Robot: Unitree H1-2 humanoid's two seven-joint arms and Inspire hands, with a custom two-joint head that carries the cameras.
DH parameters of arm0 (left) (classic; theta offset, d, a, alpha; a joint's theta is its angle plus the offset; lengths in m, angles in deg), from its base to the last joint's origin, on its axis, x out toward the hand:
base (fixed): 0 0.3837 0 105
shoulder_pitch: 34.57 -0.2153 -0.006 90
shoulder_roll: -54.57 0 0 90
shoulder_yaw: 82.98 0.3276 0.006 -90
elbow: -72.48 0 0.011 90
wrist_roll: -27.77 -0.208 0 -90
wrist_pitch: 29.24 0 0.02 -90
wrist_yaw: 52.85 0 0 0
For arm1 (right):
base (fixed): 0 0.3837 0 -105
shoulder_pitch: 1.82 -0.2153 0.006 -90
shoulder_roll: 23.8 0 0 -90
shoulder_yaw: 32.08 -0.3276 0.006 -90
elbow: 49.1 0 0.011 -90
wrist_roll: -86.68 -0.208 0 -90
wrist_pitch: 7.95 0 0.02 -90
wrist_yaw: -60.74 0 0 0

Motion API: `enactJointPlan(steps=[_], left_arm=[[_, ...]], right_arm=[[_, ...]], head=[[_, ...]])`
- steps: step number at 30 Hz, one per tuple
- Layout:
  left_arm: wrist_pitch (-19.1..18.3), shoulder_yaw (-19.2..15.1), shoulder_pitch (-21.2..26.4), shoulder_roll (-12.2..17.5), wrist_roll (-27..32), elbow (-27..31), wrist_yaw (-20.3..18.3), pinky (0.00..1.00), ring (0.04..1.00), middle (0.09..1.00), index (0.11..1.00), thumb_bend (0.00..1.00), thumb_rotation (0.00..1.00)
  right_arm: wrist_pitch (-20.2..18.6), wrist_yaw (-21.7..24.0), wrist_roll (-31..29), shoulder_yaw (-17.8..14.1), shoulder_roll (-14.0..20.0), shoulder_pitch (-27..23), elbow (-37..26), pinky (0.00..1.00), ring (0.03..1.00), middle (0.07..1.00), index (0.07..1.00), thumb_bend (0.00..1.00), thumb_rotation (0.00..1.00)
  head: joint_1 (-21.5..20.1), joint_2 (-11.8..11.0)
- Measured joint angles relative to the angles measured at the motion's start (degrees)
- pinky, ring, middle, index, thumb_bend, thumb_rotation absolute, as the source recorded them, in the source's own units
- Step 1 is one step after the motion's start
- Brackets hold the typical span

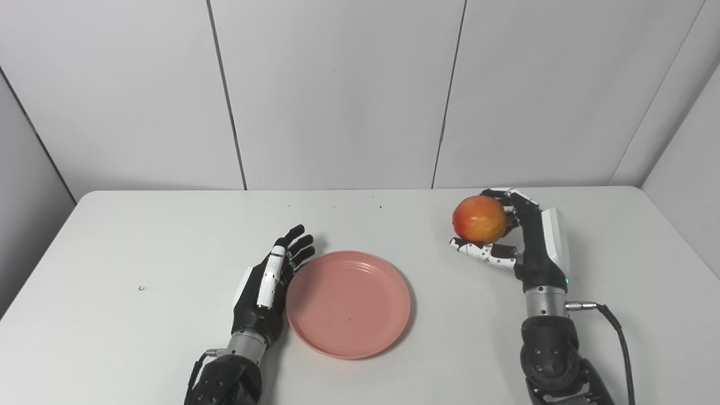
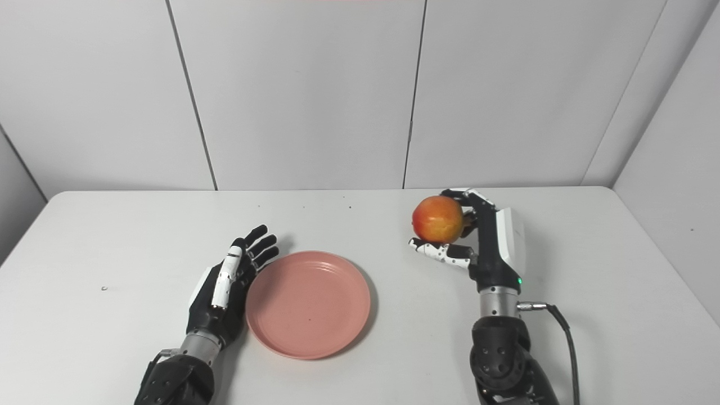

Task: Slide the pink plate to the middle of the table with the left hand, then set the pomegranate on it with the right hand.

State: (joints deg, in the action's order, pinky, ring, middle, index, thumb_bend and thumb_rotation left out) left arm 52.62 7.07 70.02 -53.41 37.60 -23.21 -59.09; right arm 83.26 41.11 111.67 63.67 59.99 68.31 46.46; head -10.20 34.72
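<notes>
Pink plate (image 1: 348, 304) lies flat on the white counter (image 1: 112, 247), roughly mid-width and toward the near edge. Left hand (image 1: 269, 289) rests just beside the plate's left rim, fingers extended and apart, holding nothing; whether it touches the rim cannot be told. Judged: the slide step looks finished or nearly so.

Right hand (image 1: 520, 242) is closed around the pomegranate (image 1: 479, 219), fingers over the top and thumb beneath, well apart from the plate on its right and farther back. The fruit appears lifted off the counter, though its shadow is hard to read.

Step in hand: placing. Next move calls for carrying the fruit left and toward the robot, over the plate's centre, lowering, then opening the fingers gently, since a round fruit may roll.

Hidden: the far side of the pomegranate, behind the fingers. Both forearms are cut off at the bottom edge.
</notes>
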Motion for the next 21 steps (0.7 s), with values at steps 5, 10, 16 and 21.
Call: enactJointPlan(steps=[5,10,16,21], left_arm=[[0.2,0.1,0.0,0.0,-0.5,-0.1,0.1,0.85,0.880,0.871,0.849,0.28,0.99],[0.3,0.2,0.0,0.0,-1.2,-0.1,0.2,0.86,0.884,0.873,0.850,0.28,0.99],[0.9,0.2,0.0,0.1,-1.6,-0.4,0.4,0.87,0.890,0.881,0.861,0.30,1.00],[2.2,0.6,0.0,0.3,-2.5,-1.2,0.4,0.86,0.886,0.877,0.855,0.30,1.00]], right_arm=[[0.9,2.7,1.3,3.4,-1.3,0.0,-0.7,0.29,0.372,0.475,0.550,0.51,0.00],[2.4,4.2,2.6,6.3,-3.2,0.0,-0.7,0.33,0.383,0.482,0.548,0.51,0.00],[4.2,5.6,3.7,8.4,-4.6,0.0,0.0,0.35,0.392,0.482,0.548,0.51,0.00],[4.2,8.2,3.6,10.2,-5.6,0.1,0.0,0.31,0.377,0.475,0.557,0.51,0.00]], head=[[0.3,0.0],[0.3,0.2],[0.3,0.4],[0.2,0.5]])
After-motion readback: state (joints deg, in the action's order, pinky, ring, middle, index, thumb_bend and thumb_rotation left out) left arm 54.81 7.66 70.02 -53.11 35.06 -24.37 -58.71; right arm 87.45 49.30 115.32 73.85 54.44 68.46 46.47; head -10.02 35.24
